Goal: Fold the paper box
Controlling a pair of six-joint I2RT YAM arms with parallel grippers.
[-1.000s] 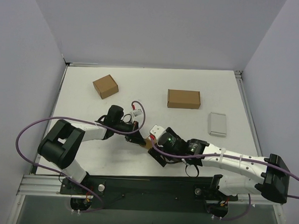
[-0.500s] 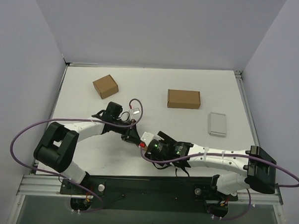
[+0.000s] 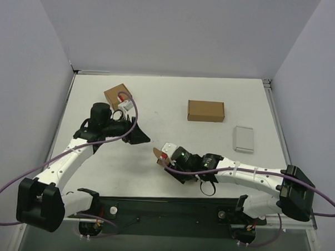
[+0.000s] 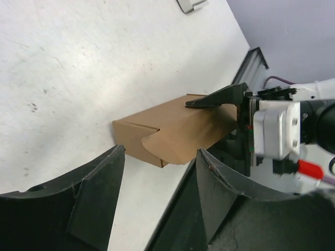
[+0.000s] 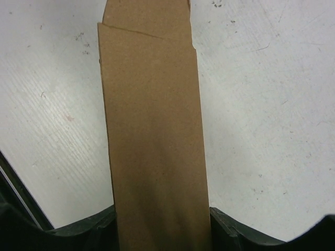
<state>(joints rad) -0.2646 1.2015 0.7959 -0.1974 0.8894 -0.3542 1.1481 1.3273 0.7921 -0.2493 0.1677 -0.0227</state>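
right gripper [image 3: 161, 157]: jaws pressed on the two long sides of the paper box [image 4: 172, 133]; it fills the gap between my fingers. box sits low over the table [image 3: 174, 92], near the front edge and between my two arms. whether its underside touches the surface i cannot tell.

i grip one end only, so the other end, with its folded corner and curved flap cut, sticks out free toward my left side. my guess: that leaves the flap reachable.

left gripper [image 3: 140, 137]: jaws apart, nothing between them, well clear of the box but pointed at its free end. looks placed for tucking or pressing, not for carrying.

count:
- arms 2, grippers 2
- brown cardboard items 3: the one i hold, a squarish carton [image 3: 113, 95] back left, an oblong box [image 3: 206, 111] back centre
- grey case [image 3: 244, 139] 1, right side
- all three apart from the work, untouched
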